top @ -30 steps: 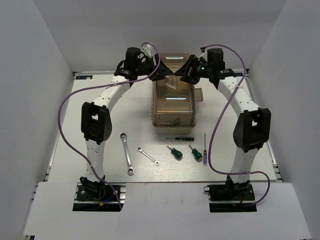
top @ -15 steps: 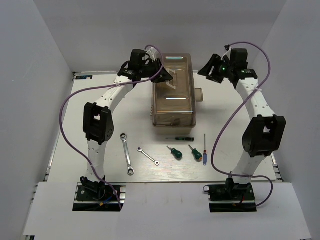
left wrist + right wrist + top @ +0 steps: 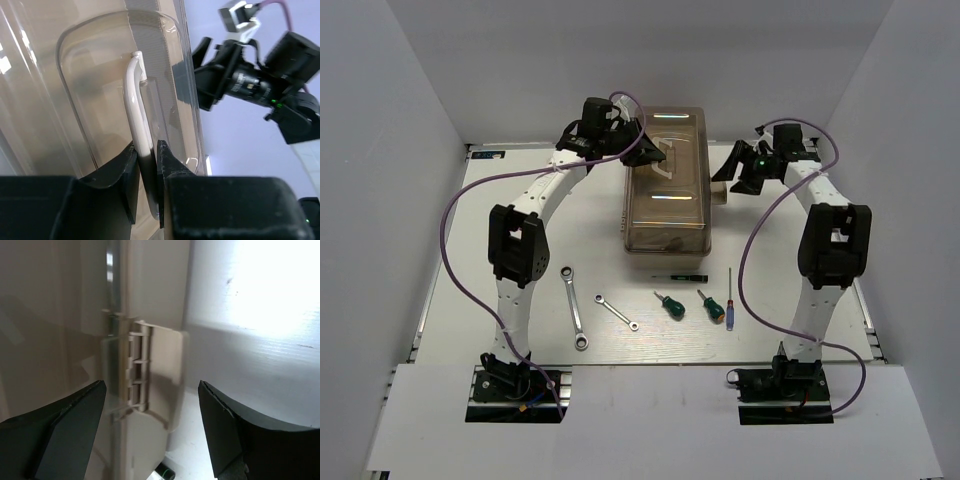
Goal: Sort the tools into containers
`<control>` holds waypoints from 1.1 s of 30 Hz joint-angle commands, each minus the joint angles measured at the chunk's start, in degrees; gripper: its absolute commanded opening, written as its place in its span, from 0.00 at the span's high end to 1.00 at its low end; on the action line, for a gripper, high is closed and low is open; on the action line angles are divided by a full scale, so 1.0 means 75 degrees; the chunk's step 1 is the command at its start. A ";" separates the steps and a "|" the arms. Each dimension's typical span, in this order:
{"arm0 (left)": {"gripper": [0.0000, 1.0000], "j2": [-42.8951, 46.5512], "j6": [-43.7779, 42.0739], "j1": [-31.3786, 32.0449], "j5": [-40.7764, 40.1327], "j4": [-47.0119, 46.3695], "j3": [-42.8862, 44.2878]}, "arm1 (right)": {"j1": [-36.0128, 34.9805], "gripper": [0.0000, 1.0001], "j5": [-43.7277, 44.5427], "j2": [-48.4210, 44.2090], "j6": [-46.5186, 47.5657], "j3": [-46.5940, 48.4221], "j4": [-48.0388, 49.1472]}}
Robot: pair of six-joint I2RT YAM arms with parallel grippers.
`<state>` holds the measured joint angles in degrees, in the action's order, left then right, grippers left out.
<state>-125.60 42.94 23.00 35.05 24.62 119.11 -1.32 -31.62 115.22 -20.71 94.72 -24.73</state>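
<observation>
The toolbox point(image 3: 667, 190), with a translucent brownish lid, stands closed at the back middle of the table. My left gripper point(image 3: 655, 158) is over its lid, shut on the pale handle point(image 3: 136, 100), which runs between the fingertips point(image 3: 147, 147). My right gripper point(image 3: 728, 178) is open at the box's right side, its jaws point(image 3: 152, 385) spread around the beige latch point(image 3: 160, 370) without touching it. In front of the box lie the tools: a long wrench point(image 3: 573, 306), a short wrench point(image 3: 616, 311), two green screwdrivers point(image 3: 670, 305) point(image 3: 709, 304), a blue screwdriver point(image 3: 730, 300) and a dark pen-like tool point(image 3: 680, 277).
White walls close in the table on the left, right and back. Purple cables loop out from both arms. The tools lie in a row between the box and the arm bases point(image 3: 515, 385).
The left gripper has closed on the handle. The right gripper left the top of the lid, swung right and came down beside the latch, opening wider.
</observation>
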 commanded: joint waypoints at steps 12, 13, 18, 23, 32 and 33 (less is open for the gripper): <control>1.00 -0.0316 -0.0229 0.0155 -0.0232 0.0373 0.0536 | 0.0082 0.78 -0.0905 0.0797 0.0031 -0.0230 0.0589; 1.00 -0.0316 -0.0159 0.0155 -0.0232 0.0373 0.0641 | 0.0094 0.86 -0.0952 0.0832 -0.0016 -0.0231 0.0637; 1.00 -0.0083 -0.0077 -0.0008 -0.0675 0.0630 0.1004 | 0.0326 1.00 -0.1070 0.0787 -0.0028 -0.0043 0.0778; 1.00 0.0573 -0.0147 -0.0629 -0.1075 0.0970 0.1146 | 0.0679 1.00 -0.0590 0.0704 -0.0004 0.0226 0.0825; 1.00 0.1594 -0.0557 -0.1754 -0.1708 0.1592 0.0409 | 0.0950 1.00 -0.0519 0.0657 -0.0051 0.0309 0.0883; 1.00 0.1676 -0.0638 -0.1824 -0.1708 0.1697 0.0164 | 0.0950 1.00 -0.0530 0.0657 -0.0051 0.0297 0.0883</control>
<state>-118.83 42.85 14.59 29.63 36.01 122.87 1.83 -38.70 121.03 -22.09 94.35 -21.10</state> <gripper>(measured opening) 0.236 0.177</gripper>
